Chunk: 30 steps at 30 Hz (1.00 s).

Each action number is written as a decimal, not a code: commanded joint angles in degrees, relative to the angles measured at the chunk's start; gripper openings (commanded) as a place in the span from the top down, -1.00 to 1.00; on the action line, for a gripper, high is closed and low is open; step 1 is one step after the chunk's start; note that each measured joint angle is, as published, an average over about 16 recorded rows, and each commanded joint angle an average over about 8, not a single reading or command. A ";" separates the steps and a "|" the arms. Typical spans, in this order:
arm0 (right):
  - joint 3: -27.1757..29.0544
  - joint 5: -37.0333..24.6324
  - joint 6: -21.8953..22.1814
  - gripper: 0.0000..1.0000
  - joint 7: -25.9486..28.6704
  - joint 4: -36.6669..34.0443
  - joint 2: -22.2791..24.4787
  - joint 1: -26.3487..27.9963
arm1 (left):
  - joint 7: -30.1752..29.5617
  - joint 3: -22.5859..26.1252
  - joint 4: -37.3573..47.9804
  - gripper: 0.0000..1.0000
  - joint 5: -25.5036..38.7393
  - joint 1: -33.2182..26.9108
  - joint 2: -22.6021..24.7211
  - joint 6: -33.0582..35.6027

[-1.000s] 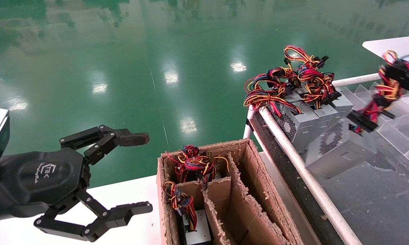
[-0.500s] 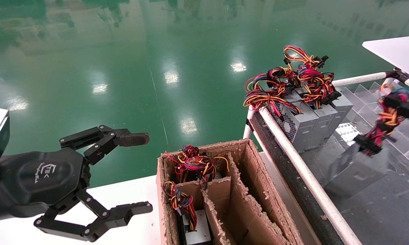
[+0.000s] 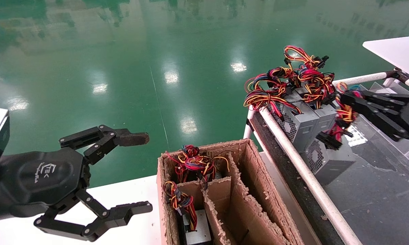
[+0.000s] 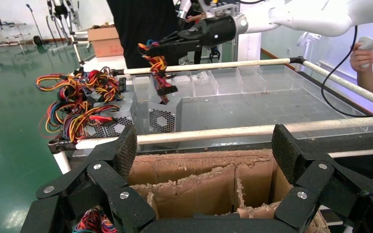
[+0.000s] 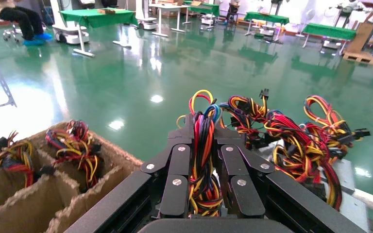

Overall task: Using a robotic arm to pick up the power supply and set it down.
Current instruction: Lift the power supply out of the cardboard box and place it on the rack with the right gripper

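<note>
My right gripper reaches in from the right and is shut on the wire bundle of a grey power supply. The box hangs below the bundle, honeycomb grille facing the rail, right beside a row of other grey units. I cannot tell whether it touches the dark tray floor. The left wrist view shows this from afar: the right gripper over the hanging power supply. My left gripper hovers open at the near left, level with the cardboard box, nothing between its fingers.
A brown cardboard divider box stands front centre with wired units in its left cells. A white rail edges the dark tray. A row of power supplies with tangled wires fills its far corner. Clear dividers lie behind.
The right gripper has swung leftward with the power supply, from the tray's far right to just beside the row of units. The left gripper has not moved.
</note>
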 commanded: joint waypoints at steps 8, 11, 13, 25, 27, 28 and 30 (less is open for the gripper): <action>-2.30 -3.19 0.26 1.00 -1.92 -6.86 -4.87 5.96 | 0.00 0.00 0.00 -1.00 0.00 0.00 0.00 0.00; -2.96 -4.25 0.46 1.00 -3.21 -8.66 -5.95 7.47 | 0.00 0.00 0.00 -1.00 0.00 0.00 0.00 0.00; -3.34 -4.90 0.69 1.00 -4.08 -9.80 -6.50 8.39 | 0.00 0.00 0.00 -1.00 0.00 0.00 0.00 0.00; -4.96 -7.41 -0.10 1.00 -7.21 -15.02 -8.79 13.05 | 0.00 0.00 0.00 -1.00 0.00 0.00 0.00 0.00; -5.30 -7.89 -0.44 0.99 -7.45 -15.66 -9.13 13.67 | 0.00 0.00 0.00 -1.00 0.00 0.00 0.00 0.00; -5.47 -8.12 -0.58 0.89 -7.54 -16.00 -9.29 13.97 | 0.00 0.01 0.00 -1.00 0.00 0.00 0.00 0.00; -5.79 -8.56 -0.77 0.39 -7.66 -16.65 -9.53 14.51 | 0.00 0.01 0.00 -1.00 0.00 0.00 0.00 0.00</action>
